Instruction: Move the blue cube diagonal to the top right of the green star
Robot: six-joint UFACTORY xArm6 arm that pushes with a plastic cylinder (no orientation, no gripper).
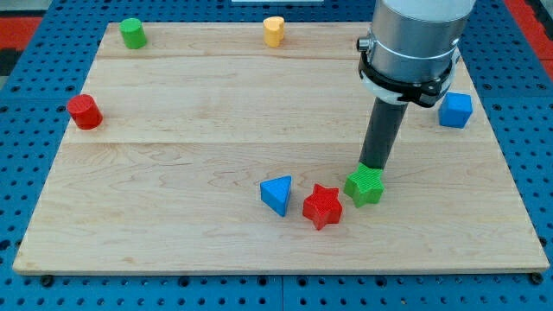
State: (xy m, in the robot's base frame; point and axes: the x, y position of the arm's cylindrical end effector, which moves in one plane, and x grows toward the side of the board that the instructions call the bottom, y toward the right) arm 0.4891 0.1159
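Observation:
The blue cube (455, 110) sits near the view's right edge of the wooden board (173, 207). The green star (365, 185) lies lower, in the middle right, to the lower left of the cube. My tip (374, 165) stands right at the green star's upper edge and seems to touch it. The cube is well off to the tip's upper right. The arm's grey body hangs above, left of the cube.
A red star (322, 206) lies just lower left of the green star, with a blue triangle (276, 193) to its left. A red cylinder (85, 111) is at the left edge. A green cylinder (132, 33) and a yellow block (274, 30) are at the top.

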